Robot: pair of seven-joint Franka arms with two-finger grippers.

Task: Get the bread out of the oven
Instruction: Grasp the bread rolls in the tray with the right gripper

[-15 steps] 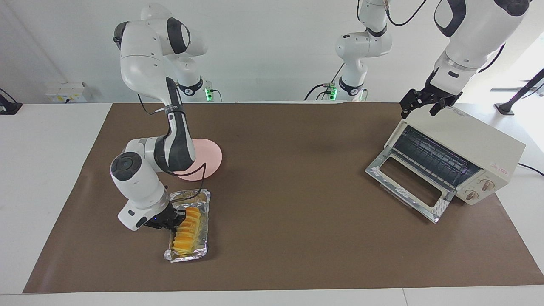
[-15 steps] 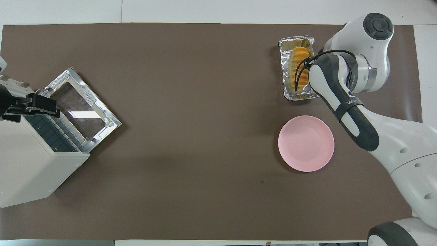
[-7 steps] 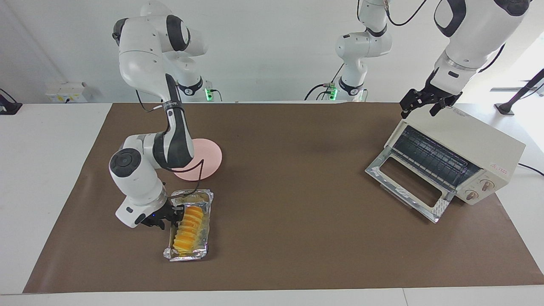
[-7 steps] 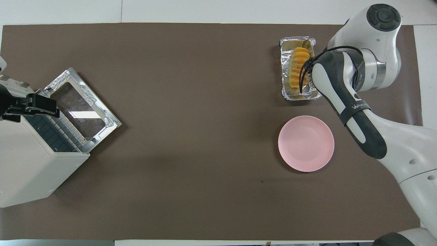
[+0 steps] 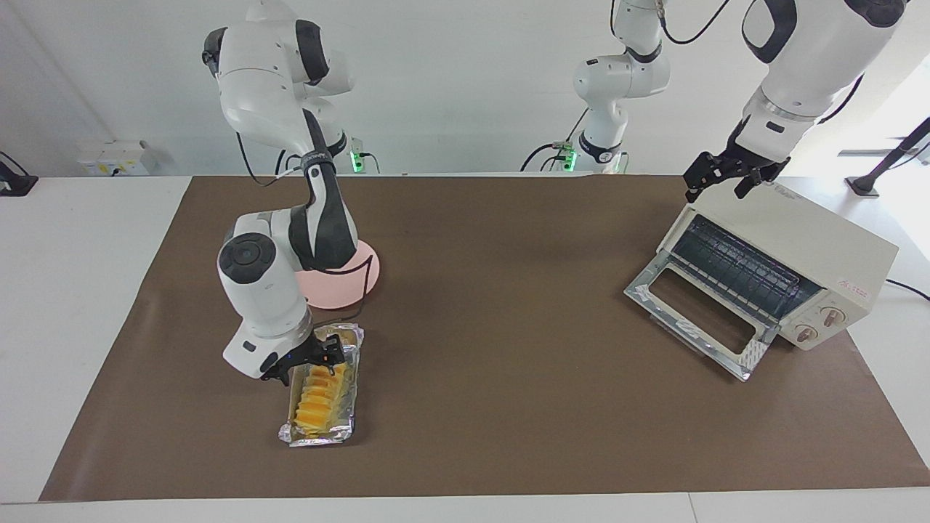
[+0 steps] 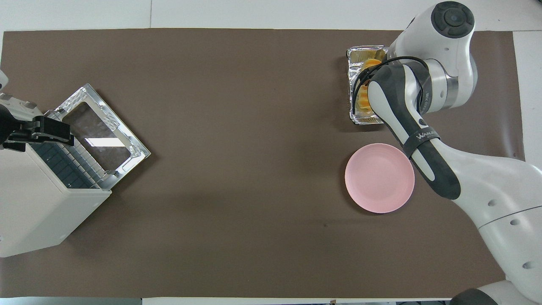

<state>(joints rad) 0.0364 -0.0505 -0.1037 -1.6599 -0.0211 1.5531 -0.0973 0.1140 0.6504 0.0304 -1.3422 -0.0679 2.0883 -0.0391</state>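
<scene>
Yellow-orange ridged bread (image 5: pixel 320 396) lies in a crinkled silver foil tray (image 5: pixel 320 432) on the brown bench (image 5: pixel 494 378), out of the cream-white oven (image 5: pixel 814 254), whose door hangs open. In the facing view the right end effector (image 5: pixel 314 357) hovers over the tray, fingers seemingly apart, holding nothing; lifting straight clears the foil. The left end effector (image 5: pixel 726 174), fingers apart, waits over the oven.

Overhead, the right arm hides most of the bread, which lies farther from the robots than the round pink plate (image 6: pixel 379 178).

A: Where is passage open?
B: The brown surface (image 5: pixel 494 349) between the oven (image 5: pixel 788 261) and the pink plate (image 5: pixel 356 280) lies bare.
A: What blocks?
B: The oven's lowered door (image 5: pixel 697 319), and the right pincer (image 5: pixel 312 357) over the foil tray (image 5: pixel 320 432).
</scene>
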